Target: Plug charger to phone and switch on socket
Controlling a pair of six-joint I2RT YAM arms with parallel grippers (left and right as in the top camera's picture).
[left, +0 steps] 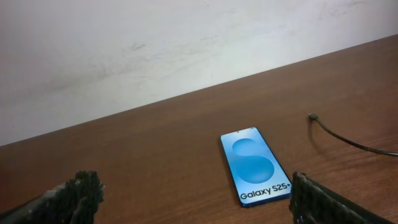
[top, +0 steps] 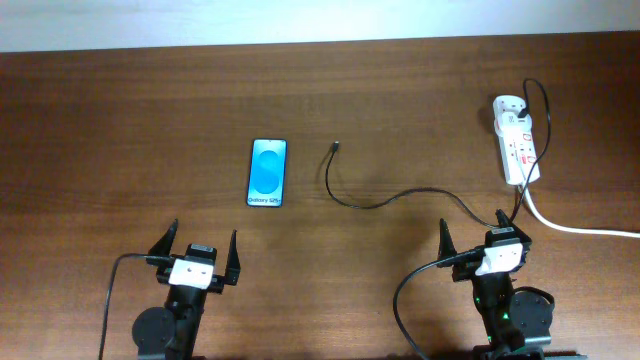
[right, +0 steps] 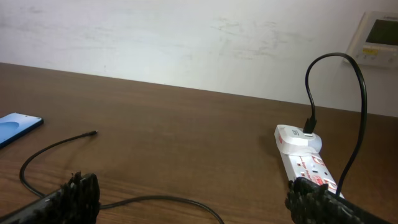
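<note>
While the slim, black-framed smartphone (top: 268,172) with a bright blue screen lies flat and face up on the dark brown wooden table (top: 120,120), the thin black charger cable (top: 352,203) curls to its right. The cable's small connector tip (top: 335,148) is near the smartphone but clear of it. From there the cable trails right to the white elongated power strip (top: 517,145) with red switch marks, arches up, and plugs into the strip's far end. A thick white cord (top: 580,228) runs off from the strip to the right. A pale, scuffed wall (left: 124,50) rises behind the table and carries a white wall panel (right: 379,37) with a small display.

The left claw (top: 203,236) sits at the near edge, spread wide and empty, with the smartphone ahead of it and a little to the right, well apart. The right claw (top: 472,238) is also spread wide and empty. The cable passes just ahead of it, and the power strip lies farther off to its right.
</note>
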